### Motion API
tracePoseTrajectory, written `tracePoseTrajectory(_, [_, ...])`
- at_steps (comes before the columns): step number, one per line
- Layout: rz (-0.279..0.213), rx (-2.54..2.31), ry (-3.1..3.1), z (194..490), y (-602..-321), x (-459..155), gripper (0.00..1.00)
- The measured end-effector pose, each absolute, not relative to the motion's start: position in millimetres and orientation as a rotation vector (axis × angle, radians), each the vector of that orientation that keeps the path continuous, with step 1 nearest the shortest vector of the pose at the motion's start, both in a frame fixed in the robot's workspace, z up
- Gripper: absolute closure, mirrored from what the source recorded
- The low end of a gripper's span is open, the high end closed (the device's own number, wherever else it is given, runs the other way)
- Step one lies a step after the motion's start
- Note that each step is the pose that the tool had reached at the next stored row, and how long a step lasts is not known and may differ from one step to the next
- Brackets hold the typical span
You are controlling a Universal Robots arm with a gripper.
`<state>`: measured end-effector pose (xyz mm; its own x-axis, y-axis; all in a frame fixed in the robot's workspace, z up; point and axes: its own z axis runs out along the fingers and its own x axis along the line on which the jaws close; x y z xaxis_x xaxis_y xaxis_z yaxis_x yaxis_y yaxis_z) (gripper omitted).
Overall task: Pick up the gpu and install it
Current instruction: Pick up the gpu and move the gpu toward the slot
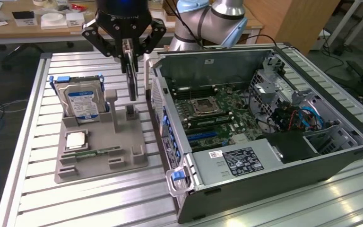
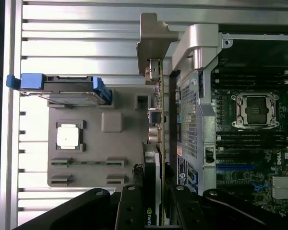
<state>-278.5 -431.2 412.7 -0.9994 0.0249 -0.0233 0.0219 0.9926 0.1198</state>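
The pick-up looks done, since the hand (image 1: 130, 51) pinches the gpu (image 1: 133, 78) upright and apparently just clear of the grey holder (image 1: 99, 161), over its edge nearest the open computer case (image 1: 263, 156), while the install there is not yet done.

One slatted table (image 1: 30, 198) is carrying one open computer case (image 1: 282, 184) with one bare processor socket (image 1: 203, 106) and one grey holder tray (image 1: 99, 166). The tray is presenting one hard drive (image 1: 82, 100), one processor chip (image 1: 75, 139) and one memory stick (image 1: 96, 152), three loose items counted. One robot arm (image 1: 213, 21) is bearing one gripper (image 1: 133, 54), which is clamping one gpu (image 1: 132, 75).
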Motion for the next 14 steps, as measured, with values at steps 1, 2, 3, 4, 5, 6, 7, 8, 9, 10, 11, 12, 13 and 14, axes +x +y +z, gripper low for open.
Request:
tracePoseTrajectory(1, [0.187,0.037,3.111,412.7,-431.1,-277.3,0.73])
tracePoseTrajectory(2, [0.187,0.037,3.111,412.7,-431.1,-275.6,0.73])
tracePoseTrajectory(3, [0.187,0.037,3.111,412.9,-431.1,-273.8,0.73])
tracePoseTrajectory(4, [0.187,0.037,3.111,412.9,-431.1,-271.5,0.73])
tracePoseTrajectory(5, [0.187,0.037,3.111,412.9,-431.1,-269.0,0.73])
tracePoseTrajectory(6, [0.187,0.037,3.111,412.9,-431.1,-266.6,0.73])
tracePoseTrajectory(7, [0.187,0.037,3.111,412.9,-431.1,-264.0,0.73])
tracePoseTrajectory(8, [0.187,0.037,3.111,412.9,-431.1,-261.3,0.73])
tracePoseTrajectory(9, [0.187,0.037,3.111,412.9,-431.1,-258.5,0.73])
tracePoseTrajectory(10, [0.187,0.037,3.111,412.9,-431.1,-255.4,0.73])
tracePoseTrajectory(11, [0.187,0.037,3.111,412.9,-431.1,-251.9,0.73])
tracePoseTrajectory(12, [0.187,0.037,3.111,413.0,-431.1,-248.4,0.73])
tracePoseTrajectory(13, [0.187,0.037,3.111,413.0,-431.1,-244.4,0.73])
tracePoseTrajectory(14, [0.187,0.037,3.111,413.0,-431.1,-240.8,0.73])
